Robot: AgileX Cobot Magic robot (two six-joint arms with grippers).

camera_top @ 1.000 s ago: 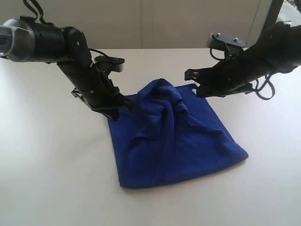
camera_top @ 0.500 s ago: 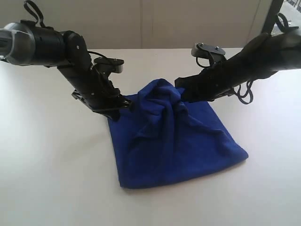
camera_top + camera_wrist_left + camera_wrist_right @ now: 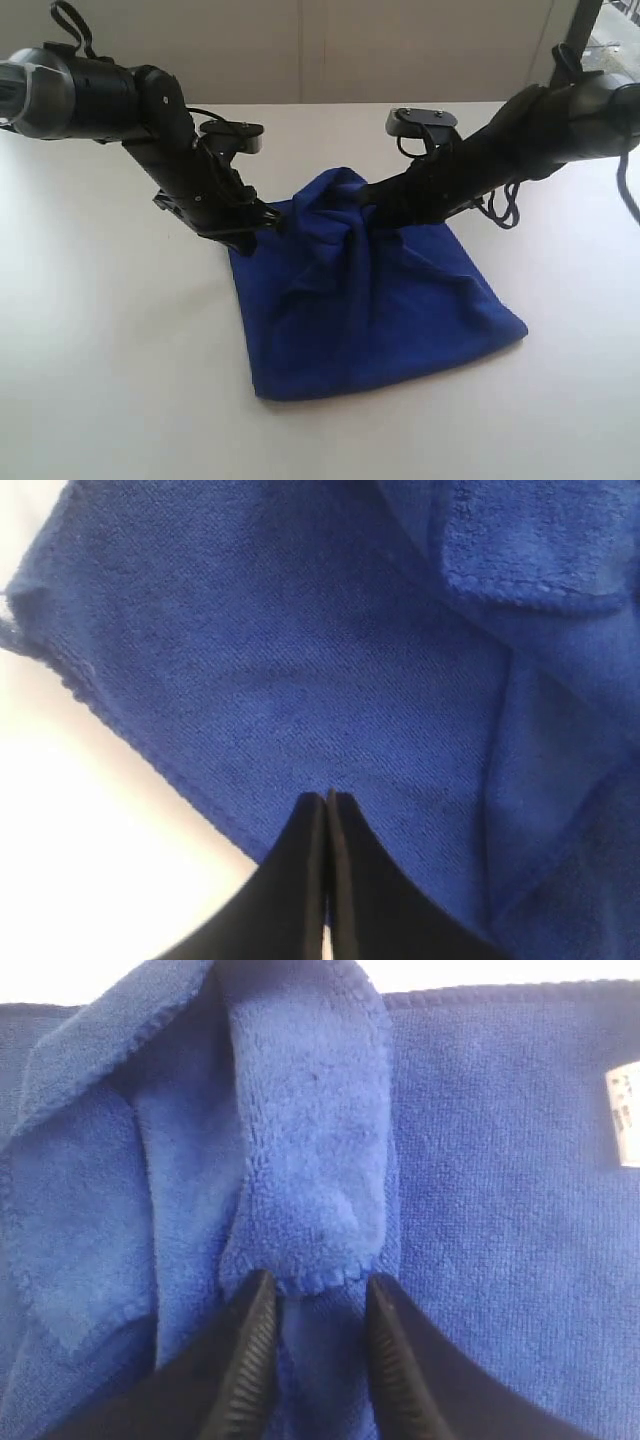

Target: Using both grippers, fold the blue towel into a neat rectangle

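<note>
The blue towel [image 3: 370, 300] lies on the white table [image 3: 100, 350], its far middle bunched into a raised hump [image 3: 345, 190]. At the towel's far left corner, my left gripper [image 3: 262, 217] is shut. In the left wrist view its tips [image 3: 327, 798] are pressed together over flat cloth [image 3: 300, 660] near the hemmed edge, with no cloth visible between them. My right gripper [image 3: 374, 200] reaches into the hump from the right. It stands open [image 3: 318, 1285], with its fingers [image 3: 250, 1345] on either side of a hemmed fold [image 3: 310, 1190].
A white label [image 3: 624, 1115] is sewn on the towel's flat part. Black cables [image 3: 508, 208] hang under the right arm. A dark post [image 3: 578, 35] stands at the back right, in front of the pale wall.
My right arm has moved left and down onto the towel's hump, and its jaws have opened. The left arm and the towel's flat part have stayed put.
</note>
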